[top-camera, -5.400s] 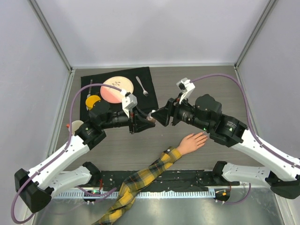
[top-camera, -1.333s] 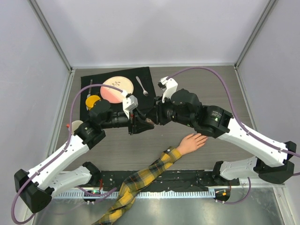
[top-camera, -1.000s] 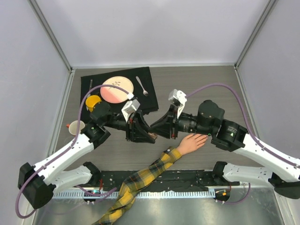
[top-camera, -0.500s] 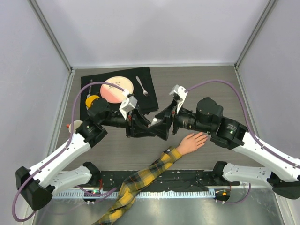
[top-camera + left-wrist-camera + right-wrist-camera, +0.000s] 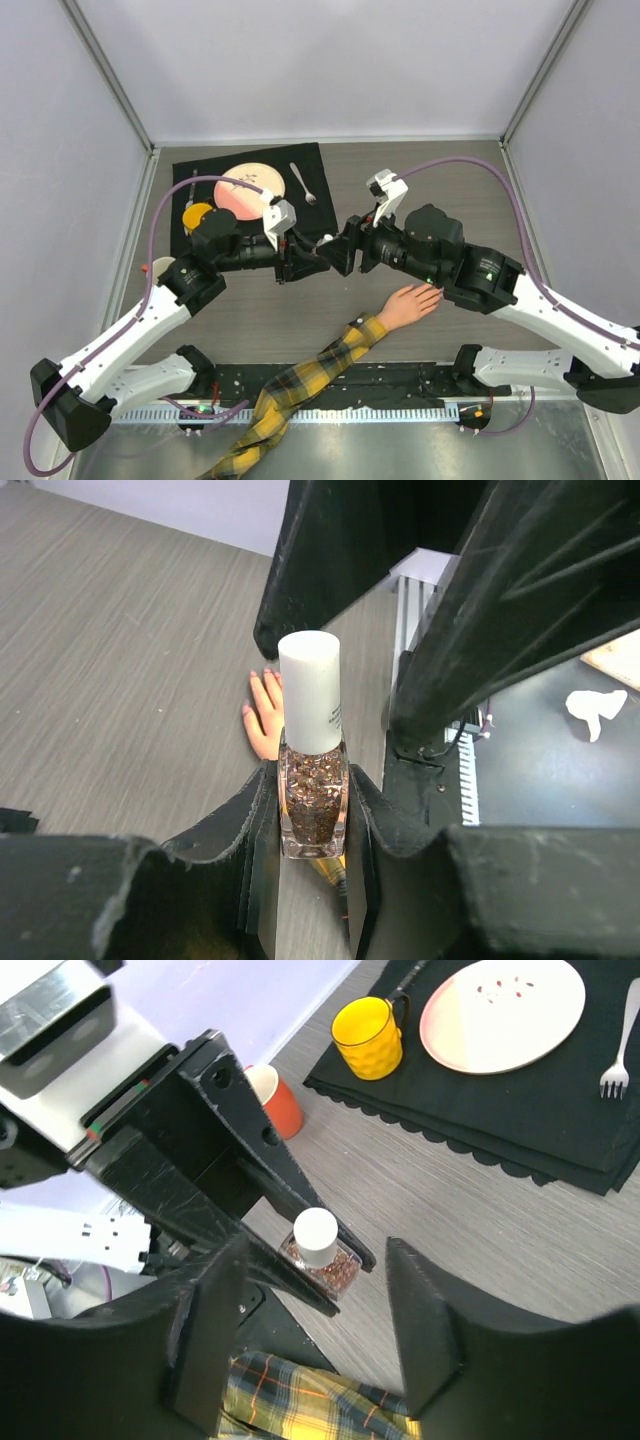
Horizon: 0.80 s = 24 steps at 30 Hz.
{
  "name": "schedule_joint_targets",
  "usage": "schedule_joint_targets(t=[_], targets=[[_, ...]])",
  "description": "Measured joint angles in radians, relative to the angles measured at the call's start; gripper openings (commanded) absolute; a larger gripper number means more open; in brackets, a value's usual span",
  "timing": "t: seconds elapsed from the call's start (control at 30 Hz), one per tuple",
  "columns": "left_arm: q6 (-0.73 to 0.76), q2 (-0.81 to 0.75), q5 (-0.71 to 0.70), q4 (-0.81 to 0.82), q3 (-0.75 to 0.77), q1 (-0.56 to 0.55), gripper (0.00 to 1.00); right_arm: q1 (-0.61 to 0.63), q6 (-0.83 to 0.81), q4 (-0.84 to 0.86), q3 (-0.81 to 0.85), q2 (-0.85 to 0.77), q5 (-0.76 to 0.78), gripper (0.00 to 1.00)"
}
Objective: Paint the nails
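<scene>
We take the small polish bottle as the thing to handle first. It is a squared clear-glass body full of coppery glitter, topped by a smooth white cylindrical cap. It looks light, rigid, breakable and slick on its flat faces. The left fingers pinch the glass body from both sides, low down, holding it upright above the grey wood-grain bench. The right fingers are spread wide and face the cap without touching it. We judge the cap to be the place to take hold: a firm squeeze around its matte plastic side, then a twist, with the glass kept clamped so that it cannot spin or slip. The nails are tiny pinkish tips on the pale peach mannequin hand. That hand lies flat on the bench, below and near the two arms, with its fingers spread, and it joins a soft yellow-and-dark plaid sleeve. The hand looks like hard moulded plastic and is probably light enough to shift if a brush presses hard. To the back left lies a black scallop-edged cloth mat. It carries a glossy pink plate, a dimpled yellow cup and a metal fork.
</scene>
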Motion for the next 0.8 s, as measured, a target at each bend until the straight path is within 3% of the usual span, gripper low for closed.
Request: schedule_joint_targets(t=[0.13, 0.23, 0.27, 0.3, 0.47, 0.57, 0.7, 0.73, 0.77, 0.8], targets=[[0.002, -0.002, -0.013, 0.0, 0.0, 0.0, 0.0, 0.006, 0.008, -0.005, 0.018, 0.043, 0.026, 0.4], [0.002, -0.007, -0.016, 0.0, 0.0, 0.0, 0.0, 0.013, 0.01, -0.008, 0.027, 0.066, 0.036, 0.35], [0.001, -0.01, -0.018, 0.0, 0.0, 0.0, 0.0, 0.013, 0.01, -0.008, 0.031, 0.072, 0.036, 0.15], [0.001, -0.013, -0.019, 0.0, 0.0, 0.0, 0.0, 0.013, 0.011, -0.008, 0.034, 0.077, 0.036, 0.01], [-0.016, -0.022, 0.034, 0.0, -0.002, 0.002, 0.0, 0.002, -0.077, -0.004, 0.035, 0.072, -0.089, 0.01], [-0.08, -0.014, 0.192, 0.024, -0.006, 0.003, 0.0, -0.019, -0.182, 0.027, -0.02, 0.012, -0.283, 0.01], [-0.222, 0.014, 0.392, 0.194, -0.043, -0.009, 0.0, -0.034, -0.248, 0.063, -0.069, -0.037, -0.486, 0.01], [-0.23, 0.014, 0.4, 0.199, -0.045, -0.009, 0.0, -0.035, -0.249, 0.07, -0.071, -0.037, -0.506, 0.08], [-0.232, 0.015, 0.411, 0.196, -0.045, -0.008, 0.0, -0.036, -0.249, 0.076, -0.074, -0.038, -0.514, 0.22], [-0.232, 0.016, 0.415, 0.192, -0.045, -0.006, 0.0, -0.036, -0.249, 0.079, -0.075, -0.038, -0.508, 0.46]])
